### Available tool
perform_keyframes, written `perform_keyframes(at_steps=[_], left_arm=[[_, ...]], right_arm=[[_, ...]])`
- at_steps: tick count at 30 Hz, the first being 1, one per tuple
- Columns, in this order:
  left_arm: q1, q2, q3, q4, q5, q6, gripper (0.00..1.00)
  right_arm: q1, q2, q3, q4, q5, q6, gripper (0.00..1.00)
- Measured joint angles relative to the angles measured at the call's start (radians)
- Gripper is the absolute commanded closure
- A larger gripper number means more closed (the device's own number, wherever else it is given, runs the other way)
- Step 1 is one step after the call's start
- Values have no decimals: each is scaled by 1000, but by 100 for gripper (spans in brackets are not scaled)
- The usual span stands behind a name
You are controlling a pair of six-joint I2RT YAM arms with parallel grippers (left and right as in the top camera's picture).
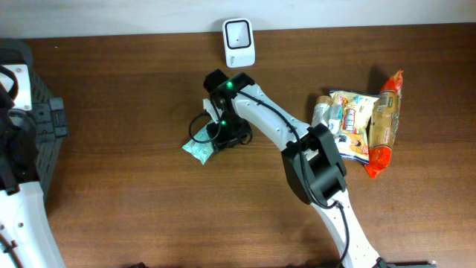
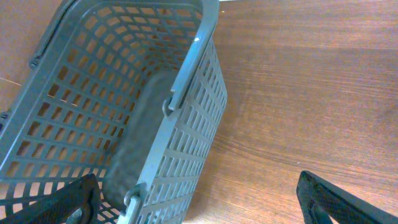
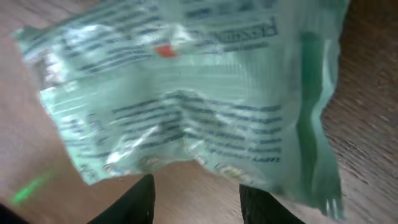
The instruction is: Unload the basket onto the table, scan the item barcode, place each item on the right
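Right gripper (image 3: 198,186), jaws apart, over green packet (image 3: 186,93).

The overhead camera looks straight down from well above on the whole table (image 1: 149,216), with the scanner (image 1: 239,42) at the far edge. The left wrist camera faces down at a slant past the left fingers (image 2: 336,199), near the basket (image 2: 186,162); overhead shows the same basket (image 1: 41,160) at its left edge. The right wrist camera hangs very close over the packet (image 3: 186,106), which is blurred and fills the frame, with the right fingers (image 3: 140,202) at the bottom; overhead shares that packet (image 1: 198,149) mid-table
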Motion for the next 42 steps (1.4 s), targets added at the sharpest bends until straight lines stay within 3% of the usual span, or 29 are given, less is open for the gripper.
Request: perform_keyframes(at_steps=[4,6,7,10,14,22,25,26,27,33,37,42], left_arm=[[0,0,0,0,0,0,1],[0,0,0,0,0,0,1],[0,0,0,0,0,0,1],[0,0,0,0,0,0,1],[0,0,0,0,0,0,1],[0,0,0,0,0,0,1],[0,0,0,0,0,0,1],[0,0,0,0,0,0,1],[0,0,0,0,0,0,1],[0,0,0,0,0,0,1],[0,0,0,0,0,0,1],[0,0,0,0,0,0,1]], right_arm=[[-8,-31,22,-9,-8,-62,44],[-48,-45,110,-5,-11,-105,23],[-64,-55,128,9,-12,-129,19],[-127,-74,158,93,-23,-204,16],[-144,5,159,102,-131,-277,23],[-117,119,154,72,-230,-288,40],[-110,119,102,97,-298,-291,64],[-111,119,77,99,-338,-284,88],[-111,119,55,99,-369,-275,96],[-132,120,21,134,-540,-233,96],[-270,95,20,121,-674,-263,96],[-413,-246,20,-38,-517,-313,96]])
